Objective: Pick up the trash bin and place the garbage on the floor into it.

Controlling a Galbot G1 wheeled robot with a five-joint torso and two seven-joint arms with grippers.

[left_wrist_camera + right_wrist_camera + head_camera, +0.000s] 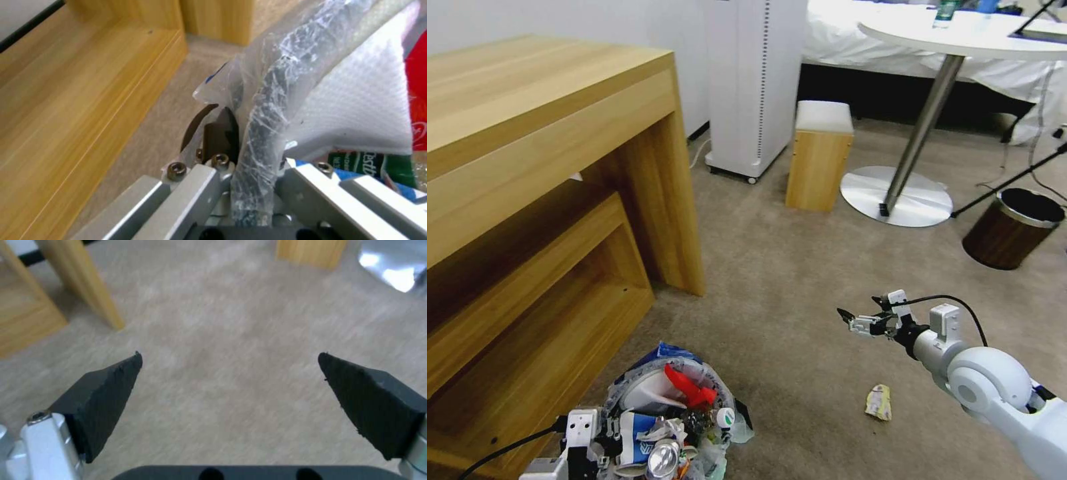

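My left tool [249, 173] pinches the rim of the trash bin [647, 393], one dark finger [218, 133] outside the rim and the bag-wrapped edge running between the metal links, seen from the left wrist. In the head view the bin sits low at my left, close to the wooden desk [547, 167], its clear plastic liner [267, 83] bunched over the rim. I see it packed with litter: a red wrapper [690, 390], a white slipper [647, 395], a blue-white packet [637, 427], a crushed can [662, 459] and a small bottle with a green-and-white cap [724, 417]. The left wrist view also shows white textured material [356, 110] and a green label [369, 161] pressed up against the rim.

My right tool [862, 320] hangs over bare carpet [787, 280] at the right of the head view, fingers spread wide; the right wrist view shows the two black pads [104, 396] well apart with nothing between them. One crumpled yellowish scrap [879, 402] lies on the carpet, nearer me than the right tool and just beside the arm.

Farther off stand a brown wood-grain bin with a metal rim [1010, 227], a round white table on a steel base [894, 193], a small wooden stool [819, 157] and a white floor appliance [754, 87].
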